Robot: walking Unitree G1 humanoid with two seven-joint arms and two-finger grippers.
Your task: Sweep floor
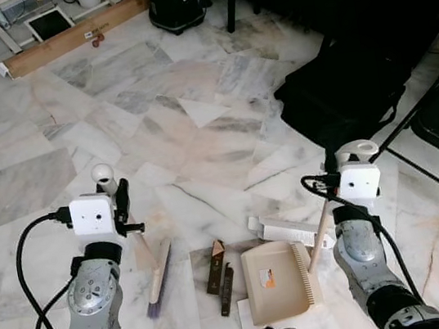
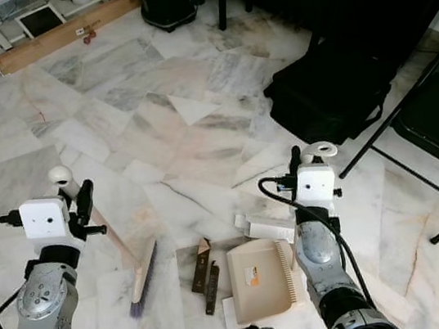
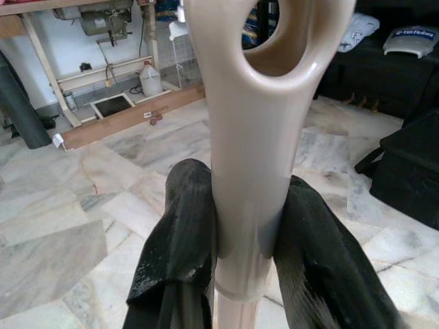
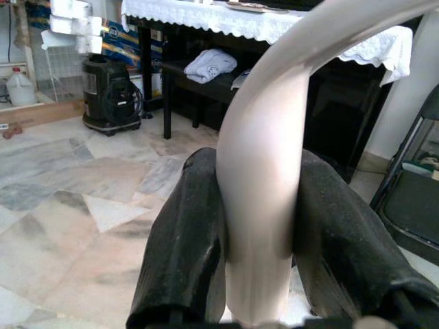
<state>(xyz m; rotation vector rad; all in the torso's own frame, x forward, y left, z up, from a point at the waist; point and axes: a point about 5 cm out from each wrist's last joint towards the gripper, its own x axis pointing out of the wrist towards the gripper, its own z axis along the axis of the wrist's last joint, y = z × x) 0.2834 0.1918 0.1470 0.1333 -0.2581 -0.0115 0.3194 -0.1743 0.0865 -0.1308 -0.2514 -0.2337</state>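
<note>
Marble floor tiles (image 1: pixel 198 134), white with grey veins, spread under the robot, so the rubbish lies easy to collect. Between the two arms rests a beige plastic dustpan (image 1: pixel 276 280), its mouth turned towards the small brown cardboard packages (image 1: pixel 218 274) – ready to receive them. On the left stands a beige hand broom with purple bristles (image 1: pixel 158 274), head touching the floor. Left tool (image 3: pixel 247 226) is clamped on the broom handle; right tool (image 4: pixel 257 233) is clamped on the dustpan's handle, probably to keep it steady.
</note>
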